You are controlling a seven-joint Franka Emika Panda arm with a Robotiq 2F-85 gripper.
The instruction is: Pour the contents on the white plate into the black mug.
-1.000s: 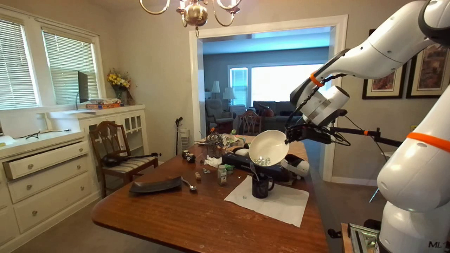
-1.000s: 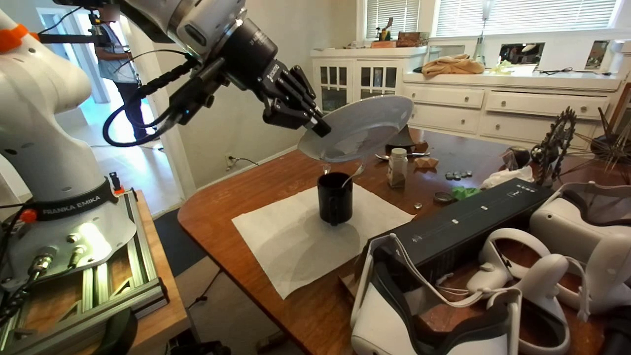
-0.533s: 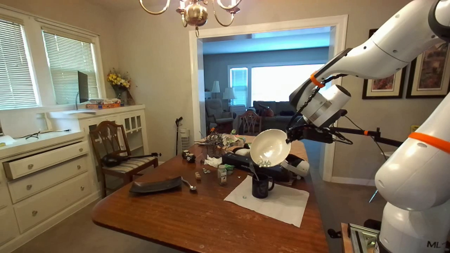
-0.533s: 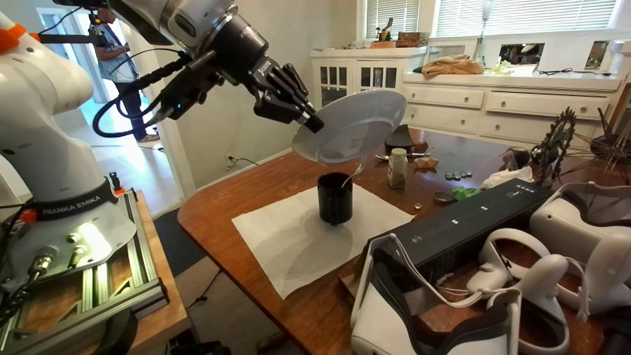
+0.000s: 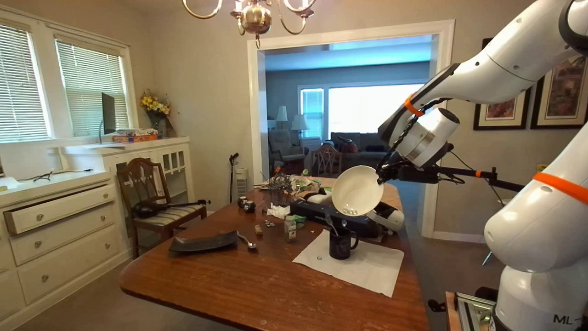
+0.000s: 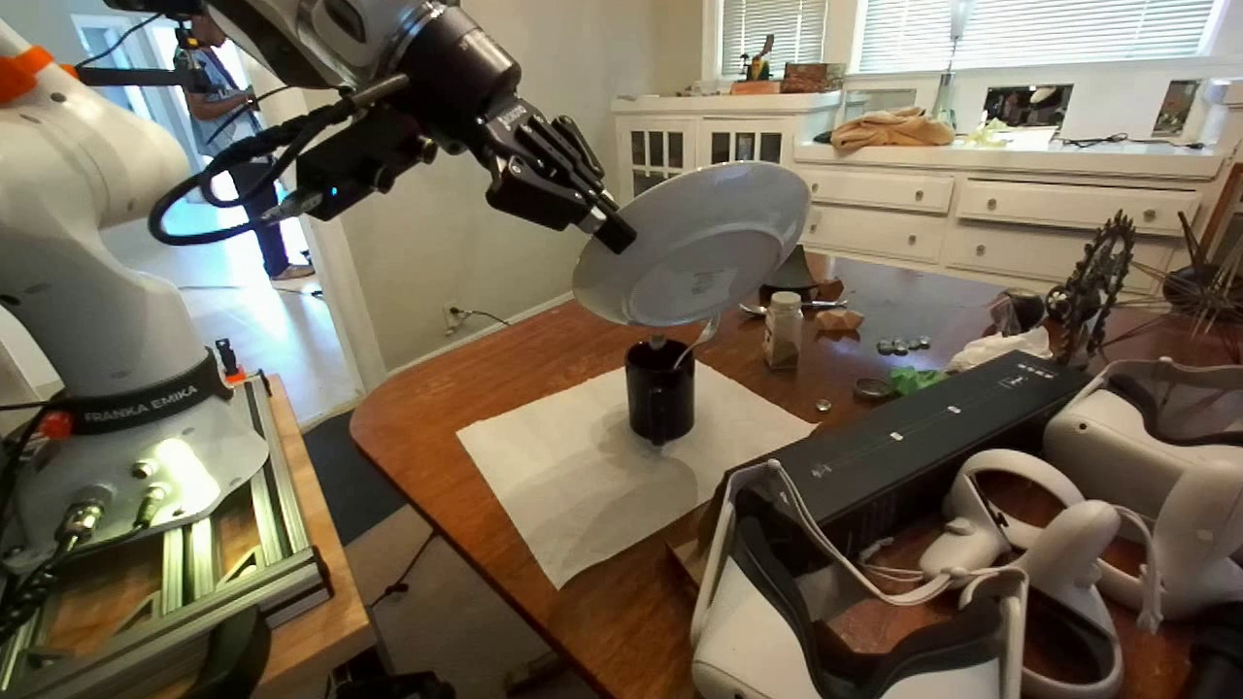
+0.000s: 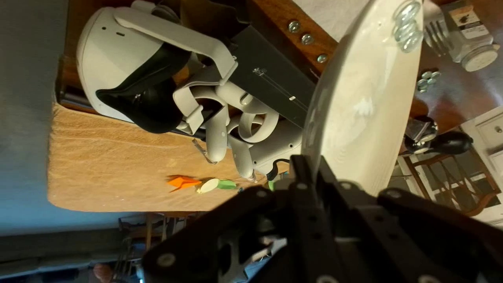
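Note:
My gripper [image 6: 618, 235] is shut on the rim of the white plate [image 6: 714, 252], seen in both exterior views. The plate [image 5: 358, 186] is steeply tilted, its low edge just above the black mug [image 5: 340, 246]. A few clear, greenish bits, the contents [image 5: 350, 212], lie at the plate's low edge. They also show in the wrist view [image 7: 407, 27]. A small bit [image 6: 657, 342] shows between plate and mug mouth. The mug [image 6: 660, 398] stands upright on the white mat with a fork [image 6: 697, 340] in it; its inside is mostly hidden. In the wrist view the fingers [image 7: 300, 167] pinch the rim.
The white mat [image 6: 583, 505] lies under the mug, with one loose bit [image 5: 319, 258] on it. A shaker jar [image 6: 783, 330], a long black box [image 6: 932, 417] and white headsets [image 6: 855, 621] stand nearby. A dark tray [image 5: 204, 242] and a spoon [image 5: 251, 245] lie further off.
The plate has tilted more steeply over the mug and shifted slightly, with the gripper turning. The cluster of bits on it has shrunk to a few at the low edge. The mug has not moved.

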